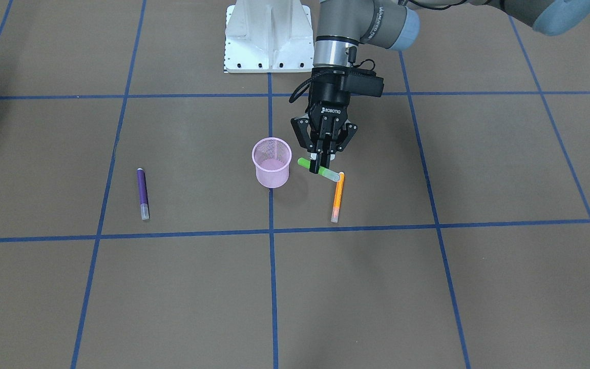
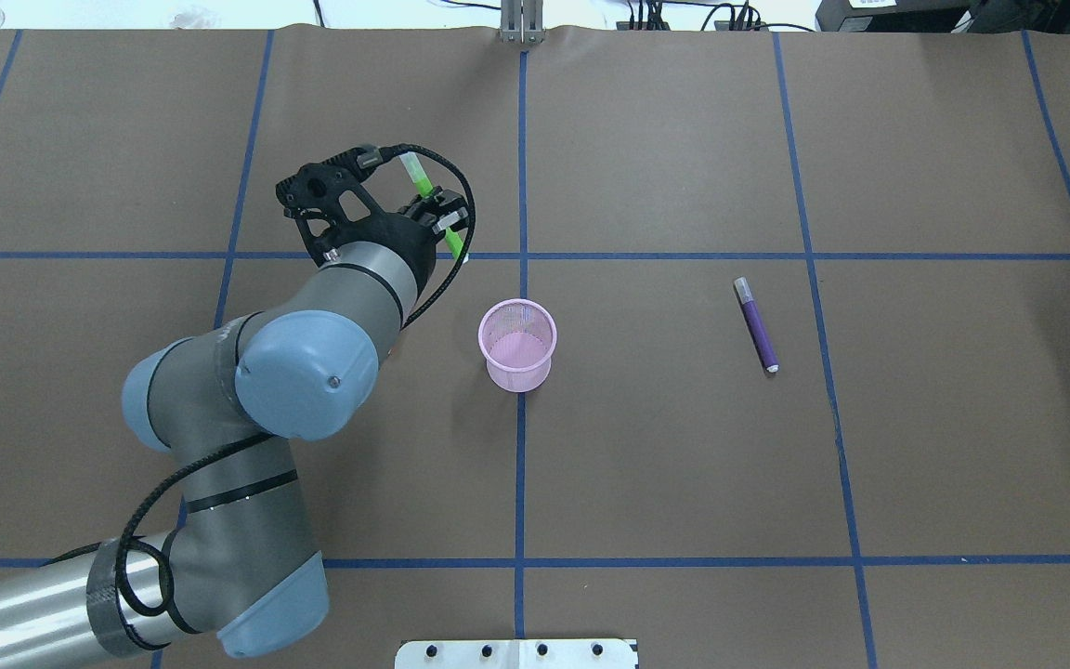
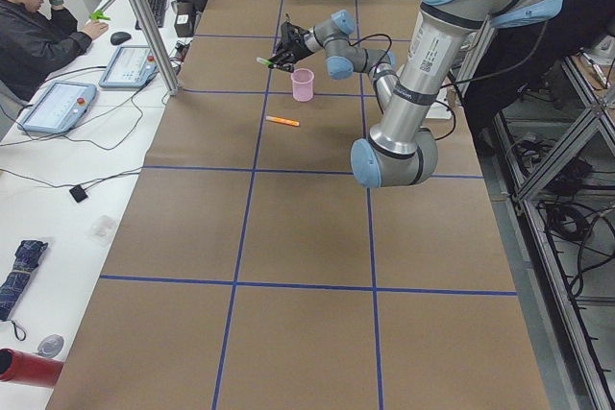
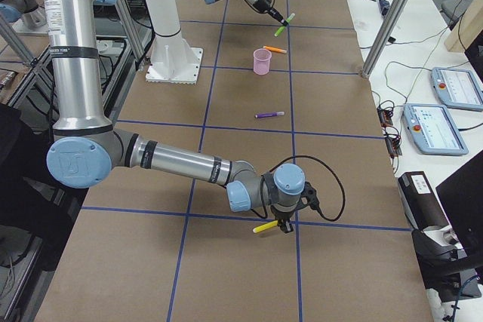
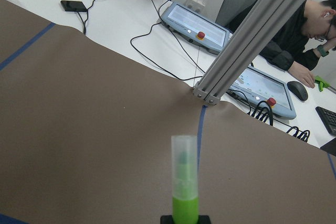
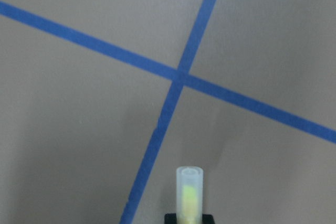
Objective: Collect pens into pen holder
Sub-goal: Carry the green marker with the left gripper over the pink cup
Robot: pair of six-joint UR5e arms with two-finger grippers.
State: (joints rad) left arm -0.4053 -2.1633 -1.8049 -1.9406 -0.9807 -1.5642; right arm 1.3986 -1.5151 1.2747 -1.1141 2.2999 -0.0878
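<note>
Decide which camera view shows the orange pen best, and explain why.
Exterior front-facing: the orange pen lies largest and sharp, only its far tip crossed by the held green pen. Both side views show it small and distant. Overhead misses it, probably behind the left arm. Neither wrist view shows it.

Matt brown paper on the counter [image 1: 428,287]; pink wire mesh for the pen holder [image 1: 272,165]; smooth plastic, translucent caps on green pen [image 1: 304,163] and yellow pen [image 6: 189,198].
</note>
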